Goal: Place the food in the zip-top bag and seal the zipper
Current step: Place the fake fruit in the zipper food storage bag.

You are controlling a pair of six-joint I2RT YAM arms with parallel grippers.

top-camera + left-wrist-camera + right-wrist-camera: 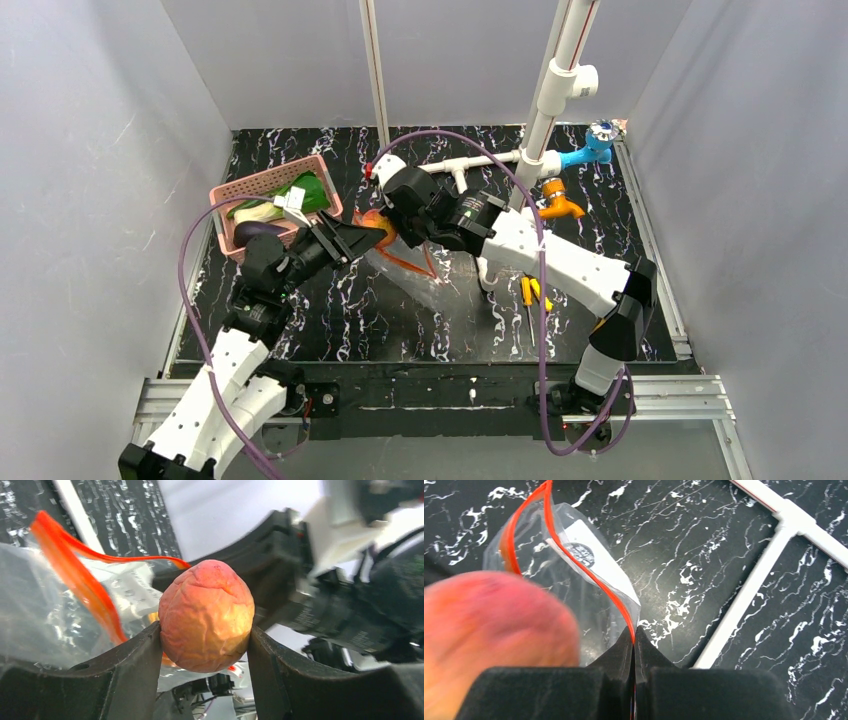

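Observation:
My left gripper (pixel 205 645) is shut on the orange-red peach (pixel 206 615) and holds it at the open mouth of the clear zip-top bag (pixel 45 610). In the top view the left gripper (pixel 372 240) meets the right gripper (pixel 400 238) over the bag (pixel 415 275). My right gripper (pixel 634 632) is shut on the bag's red-orange zipper strip (pixel 574 560) and holds the mouth up and open. The peach shows blurred at the left of the right wrist view (pixel 494 635). Bok choy (pixel 290 195) and the purple eggplant (pixel 258 230) lie in the pink basket (pixel 262 182).
A yellow-handled tool (pixel 527 292) lies right of the bag. A white pipe frame (pixel 480 160) with blue (pixel 598 140) and orange (pixel 558 200) fittings stands at the back right. The white pipe also crosses the right wrist view (pixel 749 590).

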